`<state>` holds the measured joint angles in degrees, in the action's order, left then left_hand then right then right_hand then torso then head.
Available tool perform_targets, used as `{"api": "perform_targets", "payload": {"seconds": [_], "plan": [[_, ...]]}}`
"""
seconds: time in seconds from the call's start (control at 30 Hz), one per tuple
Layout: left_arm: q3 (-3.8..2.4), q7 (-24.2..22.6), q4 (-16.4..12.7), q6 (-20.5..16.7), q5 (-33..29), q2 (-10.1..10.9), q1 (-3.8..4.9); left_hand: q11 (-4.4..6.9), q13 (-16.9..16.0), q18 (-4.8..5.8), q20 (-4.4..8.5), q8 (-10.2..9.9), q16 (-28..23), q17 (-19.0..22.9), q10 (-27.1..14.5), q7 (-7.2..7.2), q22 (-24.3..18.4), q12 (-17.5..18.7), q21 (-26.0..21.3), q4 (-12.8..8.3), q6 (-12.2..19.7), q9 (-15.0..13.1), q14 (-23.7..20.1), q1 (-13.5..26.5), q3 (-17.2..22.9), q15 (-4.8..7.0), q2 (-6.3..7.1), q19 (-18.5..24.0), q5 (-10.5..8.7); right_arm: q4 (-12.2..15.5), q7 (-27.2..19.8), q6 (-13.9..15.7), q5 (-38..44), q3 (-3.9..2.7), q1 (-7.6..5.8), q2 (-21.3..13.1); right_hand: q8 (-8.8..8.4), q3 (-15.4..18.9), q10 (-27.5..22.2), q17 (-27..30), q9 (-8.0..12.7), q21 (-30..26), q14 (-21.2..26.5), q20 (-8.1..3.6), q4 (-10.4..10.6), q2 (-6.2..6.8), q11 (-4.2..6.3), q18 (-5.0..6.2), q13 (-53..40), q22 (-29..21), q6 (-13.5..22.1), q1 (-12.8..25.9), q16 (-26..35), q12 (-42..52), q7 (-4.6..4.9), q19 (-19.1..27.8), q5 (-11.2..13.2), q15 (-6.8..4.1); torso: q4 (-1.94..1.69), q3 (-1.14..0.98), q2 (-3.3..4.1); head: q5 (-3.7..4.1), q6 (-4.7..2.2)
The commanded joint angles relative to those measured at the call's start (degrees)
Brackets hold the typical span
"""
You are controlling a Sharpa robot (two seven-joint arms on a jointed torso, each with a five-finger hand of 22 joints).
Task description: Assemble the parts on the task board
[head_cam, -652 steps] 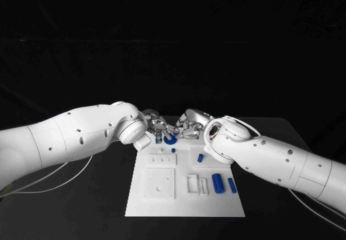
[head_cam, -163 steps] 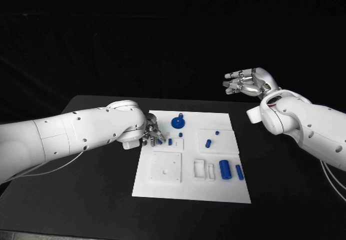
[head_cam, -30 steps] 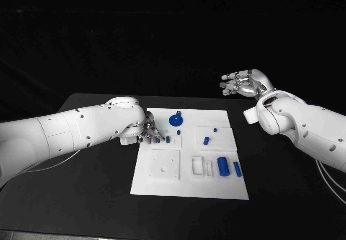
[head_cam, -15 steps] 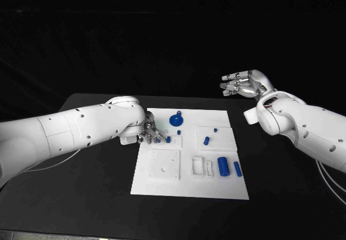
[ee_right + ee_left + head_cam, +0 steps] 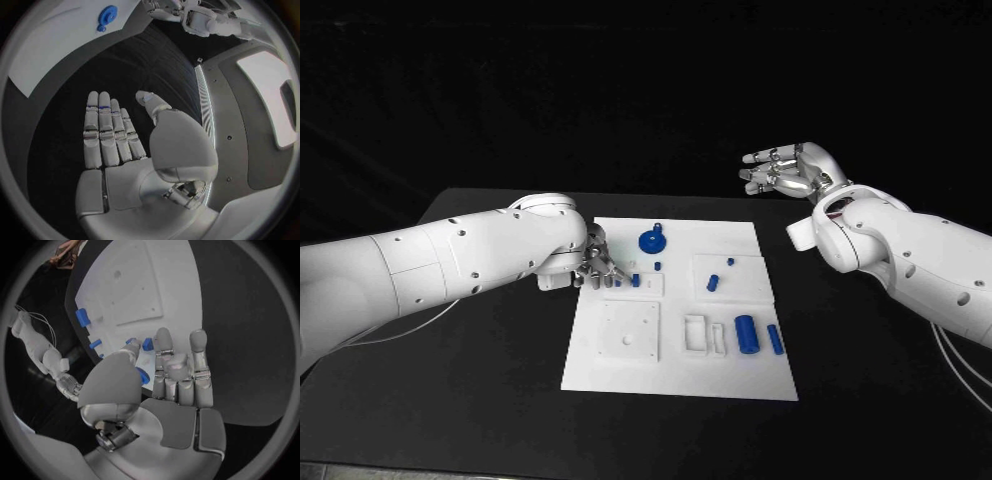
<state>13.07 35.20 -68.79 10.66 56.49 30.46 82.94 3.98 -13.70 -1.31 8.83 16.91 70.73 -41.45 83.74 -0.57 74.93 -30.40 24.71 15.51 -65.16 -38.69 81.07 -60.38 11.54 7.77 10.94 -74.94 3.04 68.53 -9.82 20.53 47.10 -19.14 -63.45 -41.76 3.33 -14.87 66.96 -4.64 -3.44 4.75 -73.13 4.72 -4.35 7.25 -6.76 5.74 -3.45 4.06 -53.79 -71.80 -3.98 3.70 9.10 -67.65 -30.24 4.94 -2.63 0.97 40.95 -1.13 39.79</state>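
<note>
Blue peg (image 5: 142, 375) is pinched between the thumb and fingers of the left hand (image 5: 599, 264), which sits low over the board (image 5: 678, 375) at its 9 o'clock edge. In the left wrist view the middle two fingers are curled and the outer two extended, pointing across the board. One more peg stands upright in the small socket block just beyond the fingertips, toward 3 o'clock from the hand. Judgement: the held peg must go in upright beside it, so the left hand is the working one. The right hand (image 5: 785, 170) is raised well clear past the board's 1 o'clock corner, fingers loosely spread, holding nothing.
</note>
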Motion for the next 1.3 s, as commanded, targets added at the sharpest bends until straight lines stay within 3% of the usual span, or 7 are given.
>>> {"api": "perform_targets", "payload": {"seconds": [0.03, 0.13, 0.37, 0.83, 0.97, 1.13, 1.3], "plan": [[0.49, 1.1, 0.3, 1.2, 0.1, 0.6, -0.8, -0.03, 0.1, 1.11, 0.35, -0.8, -0.4, 0.0, 3.0, 0.32, 1.1, 0.2, -0.3, 0.3, 0.2, 0.8, 0.0, -0.2, 0.1, 0.19, 0.29, 0.2, -0.27, 0.0, -0.6, -0.8, -0.1, -0.03, 0.08, 0.0, 0.04, 0.2, -0.5, 0.0, 0.1, -0.1, 0.4, -0.14, 0.0, -0.03, 0.04, 0.53, 0.1, -0.1, 0.4, 0.7, 0.2, -0.2, 0.09, 0.4, -0.2, -0.05, 0.09, 0.05, -0.03, 0.11, -0.12], [0.22, 0.7, 0.0, 0.5, -1.1, 1.1, -0.5, -0.25, 0.3, 1.14, 0.23, -1.1, -1.2, 1.0, 2.9, 0.58, 1.0, 0.7, -0.5, -0.1, 0.7, 0.9, -0.5, -0.7, 0.6, 0.04, -0.47, 0.5, -0.24, -0.1, -0.6, -0.8, -0.1, -0.03, 0.15, 0.0, 0.04, 0.2, -0.5, 0.0, 0.1, -0.1, 0.4, -0.14, 0.0, -0.03, 0.04, 0.53, 0.1, -0.1, 0.4, 0.7, 0.2, -0.2, 0.09, 0.4, -0.2, -0.05, 0.07, 0.04, -0.02, 0.19, -0.17], [-1.81, -0.6, -0.7, -2.4, -4.1, 2.0, 0.03, -0.72, 0.4, 0.76, -0.34, -2.2, -3.1, 4.6, 2.7, 1.42, 1.0, 2.5, -1.3, -2.0, 2.7, 4.0, -1.3, -0.5, 0.8, -0.45, -1.37, 0.8, -0.2, -0.3, -0.6, -0.8, -0.2, -0.03, 0.28, 0.1, 0.05, 0.4, -0.5, 0.0, 0.1, -0.1, 0.4, -0.12, 0.0, -0.12, 0.04, 0.53, 0.1, -0.1, 0.4, 0.8, 0.2, -0.1, 0.1, 0.5, -0.3, -0.04, -0.03, 0.08, -0.03, 0.37, -0.37], [-3.74, -3.6, -0.9, -5.8, -10.6, 2.7, 0.33, -0.65, -0.2, 0.76, -0.44, -0.6, -2.9, 5.8, 2.6, 1.44, 1.0, 3.1, -1.8, -2.7, 3.2, 6.4, -1.6, -0.5, 0.8, -0.55, -1.87, 0.7, -0.17, -0.4, -0.6, -0.9, -0.2, -0.03, 0.39, 0.1, 0.05, 0.4, -0.5, 0.0, 0.1, -0.1, 0.4, -0.12, 0.0, -0.12, 0.04, 0.53, 0.1, -0.1, 0.4, 0.8, 0.2, -0.1, 0.1, 0.5, -0.3, -0.04, 0.05, 0.04, 0.06, 0.38, -0.64], [-4.22, -4.8, -0.8, -7.5, -11.1, 2.8, 0.4, -0.66, -0.2, 0.76, -0.51, -0.2, -3.3, 6.6, 2.5, 1.45, 1.0, 3.4, -2.0, -4.6, 3.2, 6.5, -1.9, -2.1, 1.1, -0.61, -3.69, 0.9, -0.13, -0.4, -0.6, -0.9, -0.1, -0.03, 0.41, 0.1, 0.05, 0.4, -0.5, 0.0, 0.1, -0.1, 0.4, -0.12, 0.0, -0.12, 0.04, 0.53, 0.1, -0.1, 0.4, 0.8, 0.2, -0.1, 0.1, 0.5, -0.3, -0.04, 0.06, -0.05, 0.04, 0.43, -0.67], [-4.44, -7.3, -0.7, -9.4, -10.1, 2.5, 0.59, -0.7, 0.2, 0.72, -0.73, -0.2, -4.1, 7.4, 2.3, 1.41, 0.8, 4.9, -3.0, -12.3, 4.1, 7.4, -2.3, -6.2, -0.8, -0.73, -8.75, 1.2, 3.32, -0.5, -0.5, -0.9, -0.1, -0.03, 0.42, 0.0, 0.05, 0.4, -0.5, 0.0, 0.1, -0.1, 0.4, -0.12, 0.0, -0.12, 0.04, 0.53, 0.1, -0.1, 0.4, 0.8, 0.2, -0.1, 0.1, 0.5, -0.3, -0.04, 0.06, -0.04, 0.02, 0.86, -0.99], [-4.49, -12.8, -0.7, -10.9, -11.6, 1.8, 0.73, -2.59, 3.4, 0.19, -2.06, -7.7, -6.1, 8.4, -2.7, 5.19, 0.3, 11.3, -5.3, -17.5, 9.1, 17.5, -4.3, -11.7, 0.2, -2.53, -12.22, 2.4, 3.55, -0.5, -0.5, -0.8, -0.1, -0.03, 0.42, 0.0, 0.05, 0.4, -0.5, 0.0, 0.1, -0.1, 0.4, -0.12, 0.0, -0.12, 0.04, 0.53, 0.1, -0.1, 0.4, 0.8, 0.2, -0.1, 0.1, 0.5, -0.3, -0.04, -0.06, -0.08, 0.02, 1.1, -1.25]]}}
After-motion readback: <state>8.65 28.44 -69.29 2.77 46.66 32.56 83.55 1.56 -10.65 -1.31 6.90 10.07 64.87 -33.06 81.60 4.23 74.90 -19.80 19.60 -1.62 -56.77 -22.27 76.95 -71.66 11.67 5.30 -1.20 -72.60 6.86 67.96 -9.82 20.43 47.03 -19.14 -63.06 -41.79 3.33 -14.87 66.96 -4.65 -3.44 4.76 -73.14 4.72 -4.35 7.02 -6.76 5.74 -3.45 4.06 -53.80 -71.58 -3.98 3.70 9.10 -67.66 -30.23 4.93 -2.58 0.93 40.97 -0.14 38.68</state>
